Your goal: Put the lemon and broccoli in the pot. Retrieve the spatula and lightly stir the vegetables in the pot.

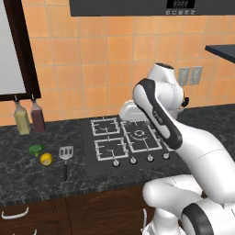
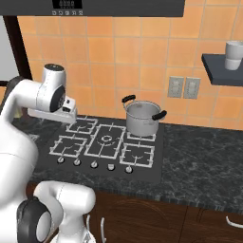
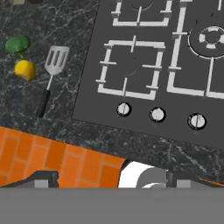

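The yellow lemon (image 1: pixel 46 159) and the green broccoli (image 1: pixel 36 149) lie close together on the dark counter left of the stove. Just to their right rests the spatula (image 1: pixel 66 158), slotted head toward the wall and black handle toward the counter edge. The steel pot (image 2: pixel 141 116) stands on the stove's back right burner. My gripper (image 3: pixel 113 178) hangs open and empty above the stove's front edge. From it I look down on the lemon (image 3: pixel 25 70), broccoli (image 3: pixel 17 44) and spatula (image 3: pixel 53 70) at the upper left.
The black stove (image 1: pixel 128 142) has a row of knobs (image 3: pixel 157 114) along its front. Two bottles (image 1: pixel 28 118) stand by the wall at the back left. A wall shelf (image 2: pixel 223 66) holding a cup is at the right.
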Robot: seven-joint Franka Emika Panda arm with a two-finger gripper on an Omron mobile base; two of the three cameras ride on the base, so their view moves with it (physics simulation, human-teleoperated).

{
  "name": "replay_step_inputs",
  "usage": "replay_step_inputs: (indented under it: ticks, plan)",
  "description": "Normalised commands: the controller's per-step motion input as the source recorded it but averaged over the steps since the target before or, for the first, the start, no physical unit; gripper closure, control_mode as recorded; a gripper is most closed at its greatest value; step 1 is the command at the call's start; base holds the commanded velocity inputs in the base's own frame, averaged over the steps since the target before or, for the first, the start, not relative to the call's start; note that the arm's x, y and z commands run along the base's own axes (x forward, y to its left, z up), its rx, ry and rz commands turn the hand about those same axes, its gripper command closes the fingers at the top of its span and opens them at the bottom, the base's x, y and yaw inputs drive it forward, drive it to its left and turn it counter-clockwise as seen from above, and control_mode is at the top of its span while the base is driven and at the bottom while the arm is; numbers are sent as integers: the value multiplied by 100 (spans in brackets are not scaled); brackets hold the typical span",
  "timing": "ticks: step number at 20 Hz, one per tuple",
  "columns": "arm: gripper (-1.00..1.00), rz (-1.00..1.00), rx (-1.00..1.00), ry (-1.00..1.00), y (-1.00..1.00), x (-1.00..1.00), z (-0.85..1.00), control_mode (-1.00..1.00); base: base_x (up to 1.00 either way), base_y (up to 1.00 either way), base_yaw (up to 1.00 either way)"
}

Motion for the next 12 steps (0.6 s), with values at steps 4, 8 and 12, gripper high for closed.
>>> replay_step_inputs:
  ticks: [4, 8, 12]
  plan:
    - [-100, 5, 21, 0, 70, 0, -39, -100, 0, 0, 0]
    - [-100, 13, 11, -2, 98, 0, -15, -100, 0, 0, 0]
    - [-100, 20, 0, 0, 100, 2, -6, -100, 0, 0, 0]
